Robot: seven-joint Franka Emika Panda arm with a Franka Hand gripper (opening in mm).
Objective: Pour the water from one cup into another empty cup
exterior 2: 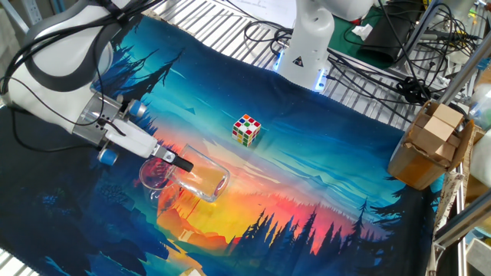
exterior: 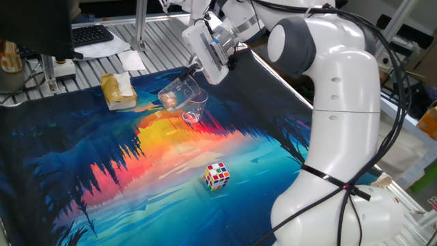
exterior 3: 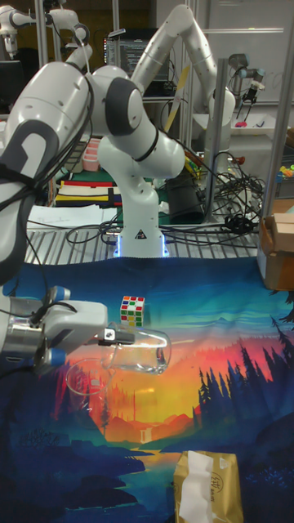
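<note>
Pouring looks well underway: the pincer (exterior 2: 178, 162) pinches the clear glass cup (exterior 2: 201, 178) tipped nearly flat over the empty glass cup (exterior 2: 156, 175), so I would roll it slowly, lip kept above that rim.

Two clear cups: one tilted cup (exterior: 175, 93) (exterior 2: 201, 180) (exterior 3: 140, 350) and one upright cup (exterior: 194, 106) (exterior 2: 156, 174) (exterior 3: 85, 376). One cube (exterior: 217, 175) (exterior 2: 246, 129) (exterior 3: 131, 310). One tissue pack (exterior: 117, 91) (exterior 3: 206, 489). One cardboard box (exterior 2: 428, 146) (exterior 3: 278, 241). One printed mat (exterior: 102, 178) (exterior 2: 322, 153) (exterior 3: 220, 310). One keyboard (exterior: 89, 34).
</note>
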